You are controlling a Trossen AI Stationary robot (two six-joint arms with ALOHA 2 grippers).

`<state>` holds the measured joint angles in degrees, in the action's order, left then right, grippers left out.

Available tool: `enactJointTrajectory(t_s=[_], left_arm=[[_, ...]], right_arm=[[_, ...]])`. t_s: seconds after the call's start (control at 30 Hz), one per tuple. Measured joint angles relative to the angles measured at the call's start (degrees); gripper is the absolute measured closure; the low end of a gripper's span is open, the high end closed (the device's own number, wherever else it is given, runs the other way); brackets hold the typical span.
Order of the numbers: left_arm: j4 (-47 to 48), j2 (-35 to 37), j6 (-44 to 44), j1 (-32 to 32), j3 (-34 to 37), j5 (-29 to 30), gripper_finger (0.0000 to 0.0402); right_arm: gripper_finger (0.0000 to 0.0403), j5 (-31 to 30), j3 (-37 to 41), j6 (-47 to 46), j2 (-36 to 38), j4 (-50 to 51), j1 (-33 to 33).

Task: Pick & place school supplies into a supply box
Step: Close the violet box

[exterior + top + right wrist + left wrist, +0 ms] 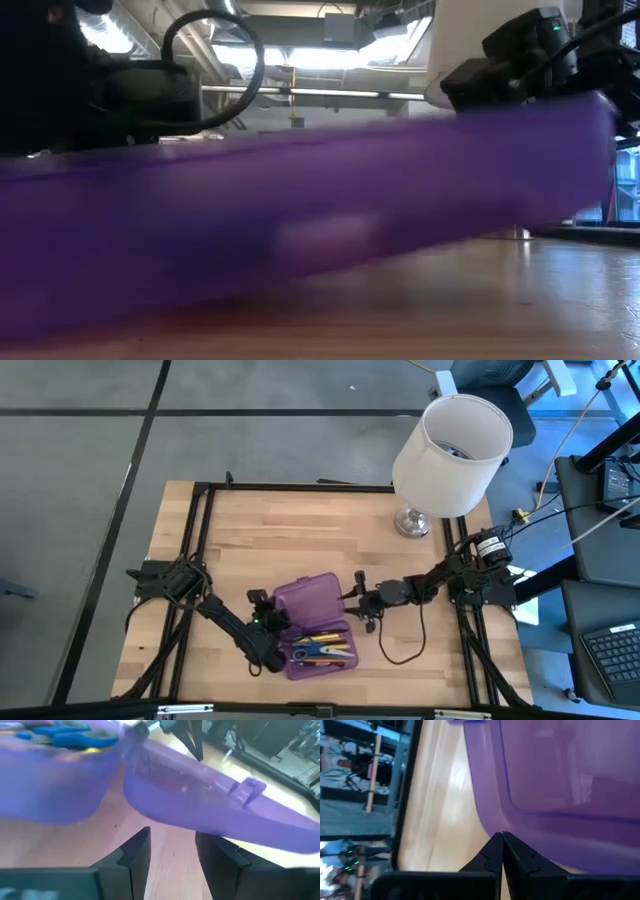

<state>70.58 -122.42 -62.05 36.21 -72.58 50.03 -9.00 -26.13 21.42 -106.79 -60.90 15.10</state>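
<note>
The purple supply box (315, 625) lies open near the table's near edge. Its near half (322, 650) holds pens, pencils and blue-handled scissors (75, 737). The other half, the lid (305, 598), shows tilted in the right wrist view (200, 790), with its latch tab (247, 787) on the raised edge. My left gripper (278, 624) is shut at the box's left side. My right gripper (354, 600) is open at the lid's right edge, with its fingers (137, 850) low under that edge. In the low view the box (300, 220) slants across the picture. My left gripper (501, 839) meets the box's rounded outer wall (492, 822) with its shut fingertips, coming level from the table's left side. My right gripper (172, 837) has its open fingertips right at the lid's lower edge (170, 822); whether they touch it I cannot tell.
A lamp with a white shade (452, 440) and a metal foot (412, 522) stands at the table's far right. A black cable (400, 645) loops on the wood right of the box. Black frame rails (200, 560) run along the table's sides.
</note>
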Motion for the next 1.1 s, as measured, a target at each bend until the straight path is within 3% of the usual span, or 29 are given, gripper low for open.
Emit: enactJointTrajectory(t_s=[0.27, 1.1], left_arm=[[4.21, 0.88, -2.74, 1.27, 0.23, -4.00, 0.0398], [8.81, 1.30, -6.87, 3.60, 0.03, -3.12, 0.0398]], right_arm=[[0.0241, -0.25, -0.04, -1.31, 0.05, -1.06, 0.16], [0.0241, -0.44, -0.04, 1.30, 0.05, -5.64, 1.67]])
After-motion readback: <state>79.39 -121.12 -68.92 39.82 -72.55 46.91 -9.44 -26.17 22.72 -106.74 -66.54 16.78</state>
